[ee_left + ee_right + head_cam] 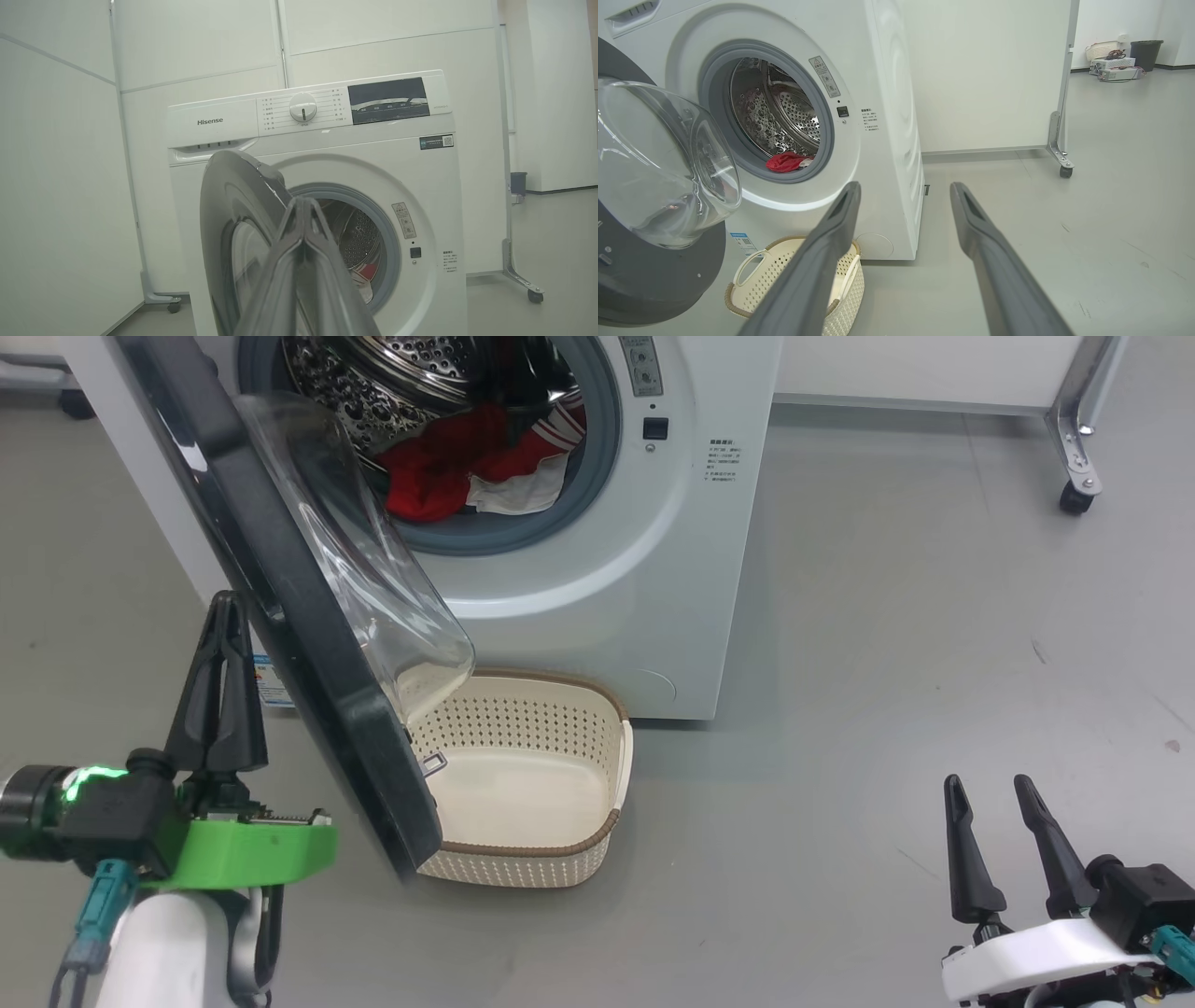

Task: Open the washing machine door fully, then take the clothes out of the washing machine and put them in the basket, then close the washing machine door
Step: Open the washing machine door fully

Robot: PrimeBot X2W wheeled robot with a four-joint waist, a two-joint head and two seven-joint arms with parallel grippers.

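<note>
Grey smooth floor, white partition walls.

- washing machine (644,569): white front-loader, drum exposed.
- washing machine door (308,644): part open, its lower edge over the basket's left side. Likely rigid and glossy-slick; push at the black rim's free edge.
- clothes (448,467): red and white, heaped at the drum's front lip. Probably soft, light and limp; pinch a raised red fold.
- basket (532,723): on the floor below the drum mouth, nothing in it.
- left gripper (224,607): fingers pressed together, nothing held, just beside the door's outer face; contact unclear.
- right gripper (988,782): fingers parted, nothing held, well apart from the machine.
</note>
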